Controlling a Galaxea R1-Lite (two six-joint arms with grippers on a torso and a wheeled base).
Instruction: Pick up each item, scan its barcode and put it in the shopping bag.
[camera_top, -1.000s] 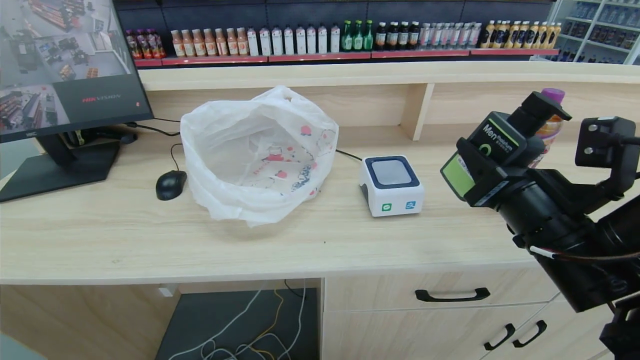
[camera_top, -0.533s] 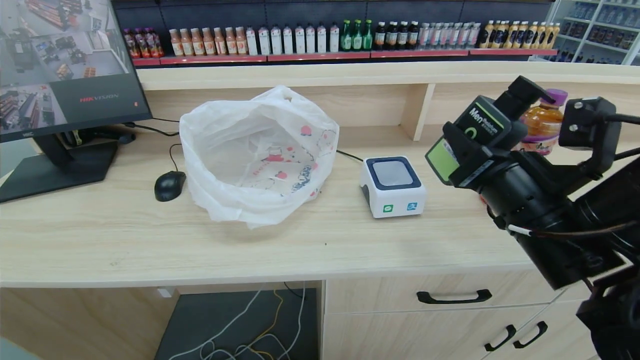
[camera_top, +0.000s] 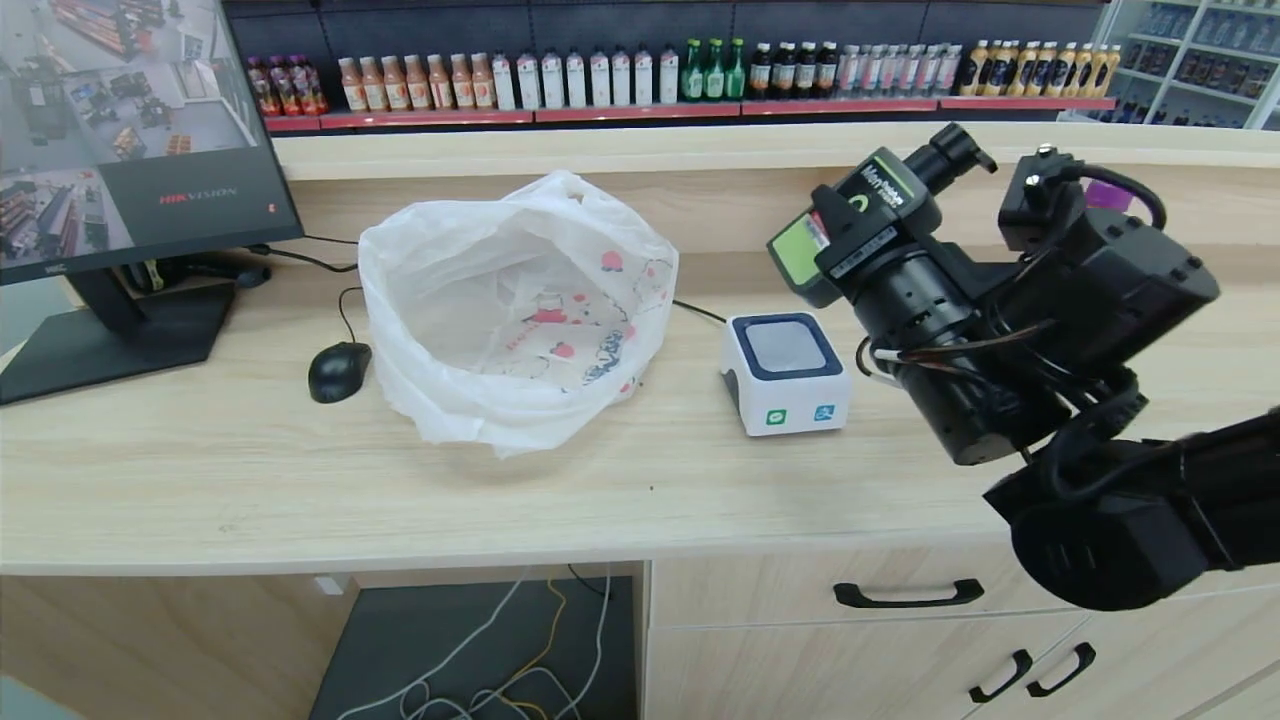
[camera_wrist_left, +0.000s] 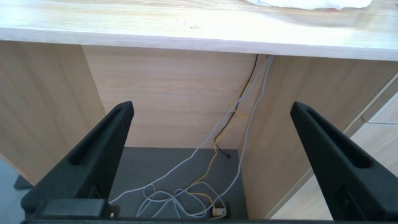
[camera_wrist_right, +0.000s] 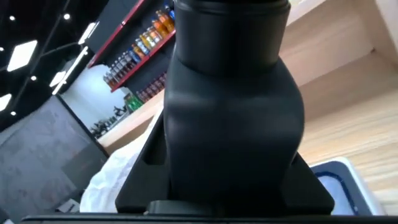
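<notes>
My right gripper (camera_top: 868, 262) is shut on a black pump bottle (camera_top: 856, 222) with a green label. It holds the bottle tilted in the air, just right of and above the white barcode scanner (camera_top: 785, 372). In the right wrist view the bottle (camera_wrist_right: 231, 118) is seen close up, with the scanner (camera_wrist_right: 344, 182) and the bag (camera_wrist_right: 115, 177) below it. The white shopping bag (camera_top: 515, 300) stands open on the counter left of the scanner. My left gripper (camera_wrist_left: 211, 146) hangs open above counter height, out past the front edge, with nothing between its fingers (camera_wrist_left: 93, 163). A purple bottle cap (camera_top: 1106, 194) peeks out behind the right arm.
A monitor (camera_top: 130, 130) on its stand fills the counter's back left, with a black mouse (camera_top: 334, 371) beside the bag. A wooden upright divider (camera_top: 828, 222) rises behind the scanner. Drawers (camera_top: 905, 592) sit under the counter's right half, and loose cables (camera_wrist_left: 205, 186) lie underneath.
The right arm has carried the black bottle left and up, from the counter's right end to beside the scanner. The orange bottle with the purple cap is now mostly hidden behind the arm.
</notes>
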